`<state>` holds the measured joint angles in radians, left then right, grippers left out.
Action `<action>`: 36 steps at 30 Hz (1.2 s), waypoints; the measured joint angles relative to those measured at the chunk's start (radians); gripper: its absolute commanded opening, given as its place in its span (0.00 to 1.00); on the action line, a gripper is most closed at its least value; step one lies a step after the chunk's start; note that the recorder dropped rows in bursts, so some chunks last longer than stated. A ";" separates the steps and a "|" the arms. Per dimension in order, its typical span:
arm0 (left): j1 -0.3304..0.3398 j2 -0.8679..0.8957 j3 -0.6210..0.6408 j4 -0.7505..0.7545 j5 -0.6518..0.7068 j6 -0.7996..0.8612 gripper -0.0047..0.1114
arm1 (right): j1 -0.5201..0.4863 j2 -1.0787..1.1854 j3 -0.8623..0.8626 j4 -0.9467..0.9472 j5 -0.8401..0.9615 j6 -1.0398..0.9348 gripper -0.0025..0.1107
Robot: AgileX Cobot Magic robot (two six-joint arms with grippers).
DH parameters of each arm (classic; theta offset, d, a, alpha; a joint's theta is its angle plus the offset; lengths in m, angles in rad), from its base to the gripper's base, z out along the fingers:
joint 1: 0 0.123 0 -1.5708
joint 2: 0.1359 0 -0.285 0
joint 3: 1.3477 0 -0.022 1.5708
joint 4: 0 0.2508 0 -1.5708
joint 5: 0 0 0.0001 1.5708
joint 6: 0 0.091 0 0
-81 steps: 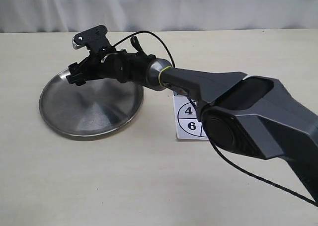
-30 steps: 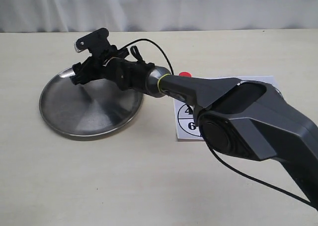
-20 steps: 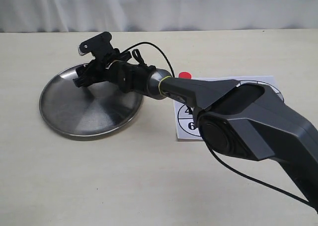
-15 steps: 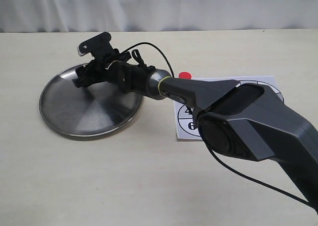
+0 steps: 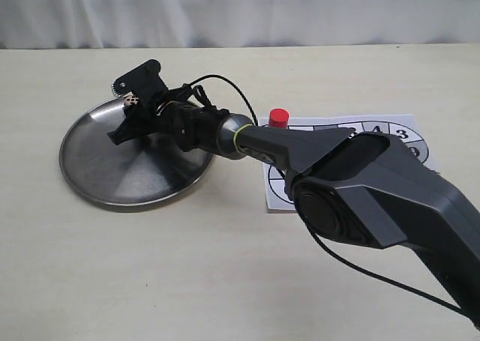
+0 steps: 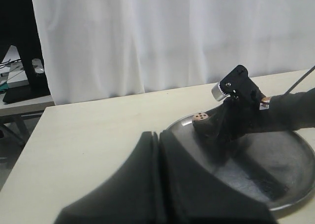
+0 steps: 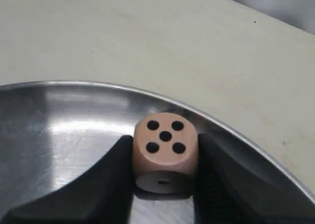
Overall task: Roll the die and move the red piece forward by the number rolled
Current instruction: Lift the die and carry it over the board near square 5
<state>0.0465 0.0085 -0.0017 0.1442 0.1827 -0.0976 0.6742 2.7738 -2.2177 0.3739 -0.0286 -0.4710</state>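
Note:
The die (image 7: 165,146), a light-brown cube with five black pips up, sits just inside the far rim of the round metal plate (image 7: 59,120). My right gripper (image 7: 165,150) is shut on it, one black finger against each side. In the exterior view the right arm reaches across to the plate (image 5: 112,176), with the die (image 5: 131,99) at the right gripper (image 5: 129,107). The red piece (image 5: 279,118) stands upright at the board's far left corner. My left gripper (image 6: 158,134) is shut on nothing, and beyond it the die (image 6: 200,117) shows on the plate's rim (image 6: 275,175).
A white paper board (image 5: 390,127) with numbered squares lies right of the plate, largely covered by the right arm. A black cable loops above the arm's wrist. White curtains close off the table's far side.
The right gripper has tilted and dropped toward the plate's far rim, and the die now shows between its fingers. The arm's shift has uncovered the red piece and more of the board.

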 measured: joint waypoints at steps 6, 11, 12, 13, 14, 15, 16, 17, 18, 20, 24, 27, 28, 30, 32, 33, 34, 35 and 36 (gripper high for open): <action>0.000 0.000 0.000 0.000 0.000 0.000 0.04 | 0.000 -0.032 0.000 0.000 0.083 0.000 0.06; 0.000 0.000 0.000 0.000 0.000 0.000 0.04 | 0.000 -0.115 0.000 -0.004 0.267 -0.009 0.06; 0.000 0.000 0.000 0.000 0.000 0.000 0.04 | -0.002 -0.137 0.000 -0.009 0.309 -0.009 0.06; 0.000 0.000 0.000 0.000 0.000 0.000 0.04 | -0.002 -0.161 0.000 -0.012 0.352 -0.007 0.06; 0.000 0.000 0.000 0.000 0.000 0.000 0.04 | -0.006 -0.180 0.000 -0.018 0.384 -0.002 0.06; 0.000 0.000 0.000 0.000 0.000 0.000 0.04 | -0.011 -0.204 0.000 -0.025 0.421 0.015 0.06; 0.000 0.000 0.000 0.000 0.000 0.000 0.04 | -0.016 -0.228 0.000 -0.032 0.456 0.032 0.06; 0.000 0.000 0.000 0.000 0.000 0.000 0.04 | -0.020 -0.251 0.000 -0.034 0.489 0.045 0.06; 0.000 0.000 0.000 0.000 0.000 0.000 0.04 | -0.025 -0.274 0.000 -0.038 0.521 0.054 0.06; 0.000 0.000 0.000 0.000 0.000 0.000 0.04 | -0.033 -0.313 0.000 -0.048 0.583 0.066 0.06; 0.000 0.000 0.000 0.000 0.000 0.000 0.04 | -0.039 -0.412 0.019 -0.145 0.737 0.147 0.06; 0.000 0.000 0.000 0.000 0.000 0.000 0.04 | -0.044 -0.482 0.076 -0.199 0.799 0.185 0.06; 0.000 0.000 0.000 0.000 0.000 0.000 0.04 | -0.047 -0.504 0.102 -0.210 0.811 0.192 0.06; 0.000 0.000 0.000 0.000 0.000 0.000 0.04 | -0.059 -0.566 0.180 -0.222 0.825 0.198 0.06; 0.000 0.000 0.000 0.000 0.000 0.000 0.04 | -0.080 -0.634 0.277 -0.226 0.827 0.198 0.06; 0.000 0.000 0.000 0.000 0.000 0.000 0.04 | -0.091 -0.663 0.330 -0.228 0.827 0.198 0.06; 0.000 0.000 0.000 0.000 0.000 0.000 0.04 | -0.106 -0.699 0.373 -0.229 0.827 0.198 0.06; 0.000 0.000 0.000 0.000 0.000 0.000 0.04 | -0.147 -0.770 0.484 -0.235 0.815 0.196 0.06; 0.000 0.000 0.000 0.000 0.000 0.000 0.04 | -0.172 -0.805 0.539 -0.237 0.808 0.196 0.06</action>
<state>0.0465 0.0085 -0.0017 0.1442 0.1827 -0.0976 0.5021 1.9685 -1.6792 0.1370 0.7792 -0.2747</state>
